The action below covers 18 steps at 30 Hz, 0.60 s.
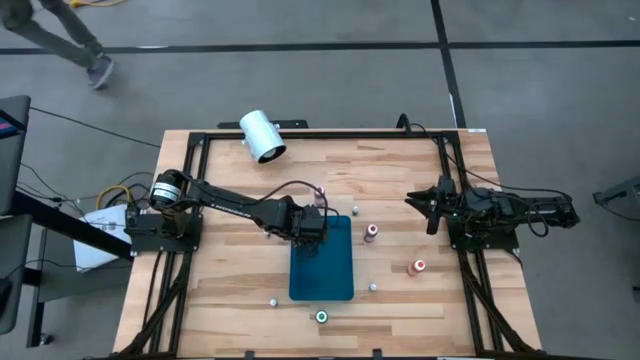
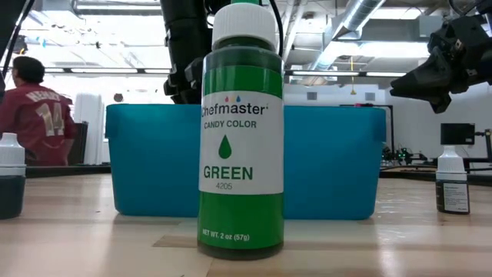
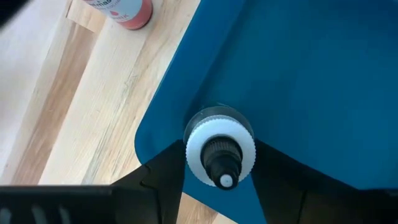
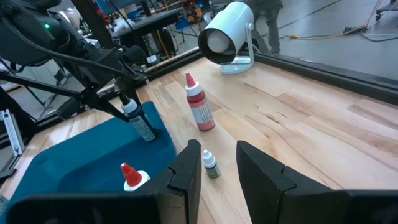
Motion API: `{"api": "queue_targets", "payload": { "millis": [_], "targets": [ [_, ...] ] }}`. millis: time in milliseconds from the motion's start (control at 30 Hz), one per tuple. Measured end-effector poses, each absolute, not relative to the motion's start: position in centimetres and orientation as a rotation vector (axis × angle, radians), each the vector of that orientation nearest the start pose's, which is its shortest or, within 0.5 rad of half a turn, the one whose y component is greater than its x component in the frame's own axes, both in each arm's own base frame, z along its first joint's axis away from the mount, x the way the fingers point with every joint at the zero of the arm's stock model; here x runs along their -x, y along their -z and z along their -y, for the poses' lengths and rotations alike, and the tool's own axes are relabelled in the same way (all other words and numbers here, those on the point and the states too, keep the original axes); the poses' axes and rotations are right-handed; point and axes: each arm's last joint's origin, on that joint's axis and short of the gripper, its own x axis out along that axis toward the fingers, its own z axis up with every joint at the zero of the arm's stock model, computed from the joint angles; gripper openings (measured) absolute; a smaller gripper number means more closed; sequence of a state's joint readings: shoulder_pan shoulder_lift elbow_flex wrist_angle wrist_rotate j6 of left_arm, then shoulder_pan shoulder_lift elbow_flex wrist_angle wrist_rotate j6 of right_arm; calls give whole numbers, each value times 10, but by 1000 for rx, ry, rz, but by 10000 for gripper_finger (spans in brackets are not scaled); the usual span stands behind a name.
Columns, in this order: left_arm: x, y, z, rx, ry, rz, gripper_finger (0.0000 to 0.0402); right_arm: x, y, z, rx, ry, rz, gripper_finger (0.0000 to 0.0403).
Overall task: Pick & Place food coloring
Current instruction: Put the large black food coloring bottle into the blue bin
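Observation:
The food coloring bottles are small, with white caps. My left gripper (image 1: 312, 228) is shut on one dark-bodied bottle (image 3: 219, 149) over the far left corner of the blue bin (image 1: 322, 262). A green bottle (image 1: 322, 317) stands near the near edge and fills the low view (image 2: 241, 131). Two red bottles (image 1: 371, 232) (image 1: 418, 266) stand on their bases right of the bin. Another red one (image 4: 199, 106) stands beyond it. My right gripper (image 4: 217, 165) waits open at the table's right, well to the right of a tiny bottle (image 4: 210, 165). My left gripper pinches the bottle between its two fingers (image 3: 163, 177), one on each side at the white cap's rim (image 3: 190, 157). The fingers come from above, pointing down. The bottle (image 4: 138, 121) hangs nearly upright, slightly tilted, its lower end inside the bin; whether it touches the floor, I cannot tell.
A big white cylinder (image 1: 263, 136) sits at the far edge. Tiny bottles (image 1: 272, 300) (image 1: 373, 287) (image 1: 356, 210) dot the wood around the bin. A black frame (image 1: 320, 134) borders the table. A person (image 2: 34, 111) is in the room behind.

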<state>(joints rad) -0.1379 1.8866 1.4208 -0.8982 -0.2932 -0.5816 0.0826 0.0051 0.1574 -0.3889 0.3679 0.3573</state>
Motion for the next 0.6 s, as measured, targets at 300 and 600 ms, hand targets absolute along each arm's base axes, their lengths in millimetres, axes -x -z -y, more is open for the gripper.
{"api": "queue_targets", "payload": {
  "millis": [300,600],
  "targets": [
    [-365,-204,43,250,-519,-1236,171,-82,-179,4,-300,322,-178,93],
    [-365,-204,43,256,-523,-1235,219,-82,-179,4,-300,322,-178,93]
  ]
}}
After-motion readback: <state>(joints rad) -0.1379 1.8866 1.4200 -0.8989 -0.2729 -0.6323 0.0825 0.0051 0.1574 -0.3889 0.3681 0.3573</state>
